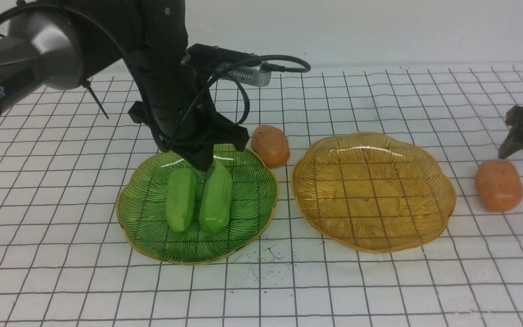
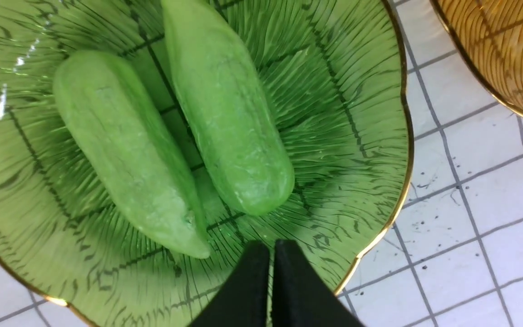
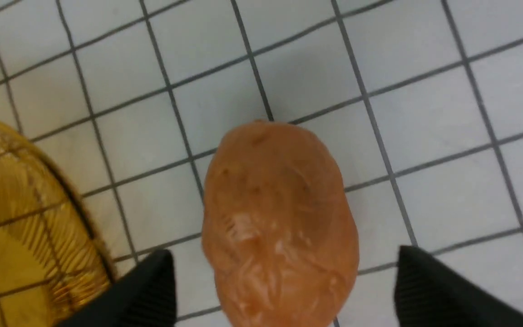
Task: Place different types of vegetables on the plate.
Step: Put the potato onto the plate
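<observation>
- Over the green plate, the left gripper is clenched empty near two cucumbers.
- Right gripper gapes, released, above a potato on the table.

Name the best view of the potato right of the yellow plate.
Right wrist view: the potato sits large and central beneath the open right hand. Front view shows it small but whole. Left wrist view misses it.
</observation>
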